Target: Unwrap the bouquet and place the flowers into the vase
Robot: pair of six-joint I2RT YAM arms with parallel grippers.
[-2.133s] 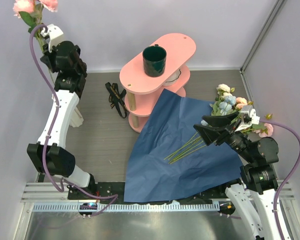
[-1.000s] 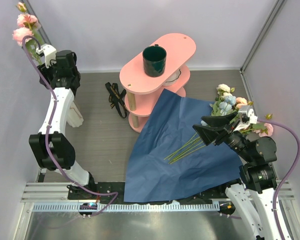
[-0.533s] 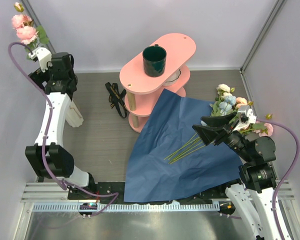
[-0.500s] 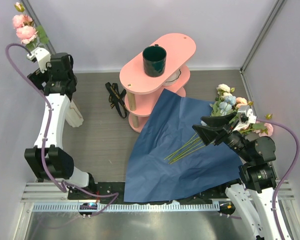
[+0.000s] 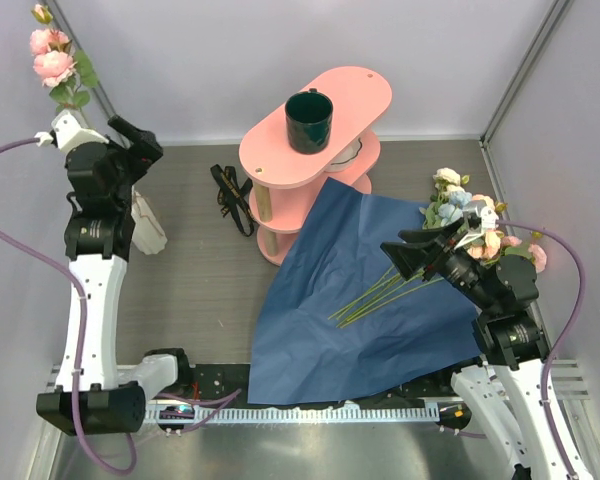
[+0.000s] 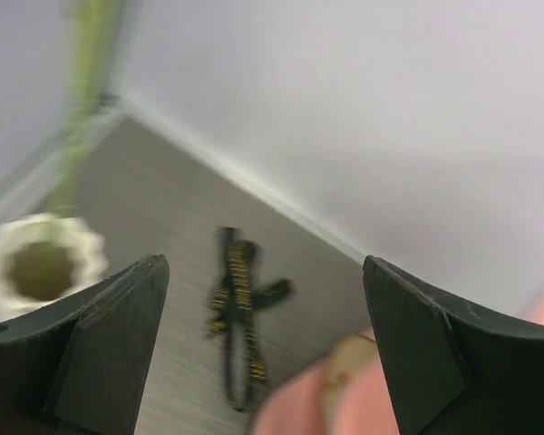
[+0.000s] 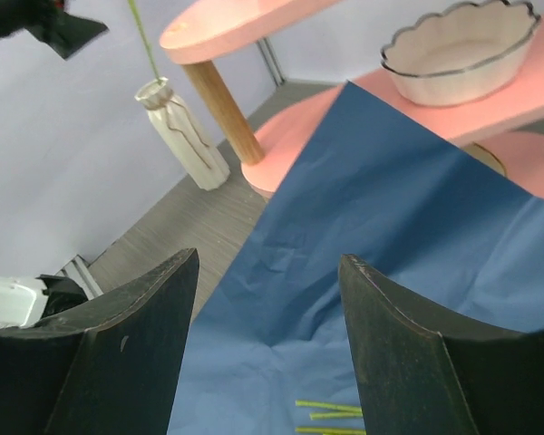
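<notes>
Lying on blue paper [image 5: 310, 345] at right, the flowers [image 5: 456, 198] run near-left to far-right — stems just beneath the right gripper [image 7: 267, 258], jaws wide, empty; left gripper [image 6: 263, 270], even wider, hangs by the far-left vase [image 5: 146, 222].

The vase [image 5: 148, 226] stands by the table's [image 5: 200, 270] left edge with one flower [image 5: 54, 62] in it. To its right lies the ribbon [image 5: 232, 197], then the stand [image 5: 360, 95] at the far middle, carrying a mug [image 5: 309, 121] on top and a bowl [image 7: 458, 53] below. The paper [image 5: 350, 320] spreads from the stand's foot to the near edge, with the other flowers [image 5: 460, 215] on its right part.
</notes>
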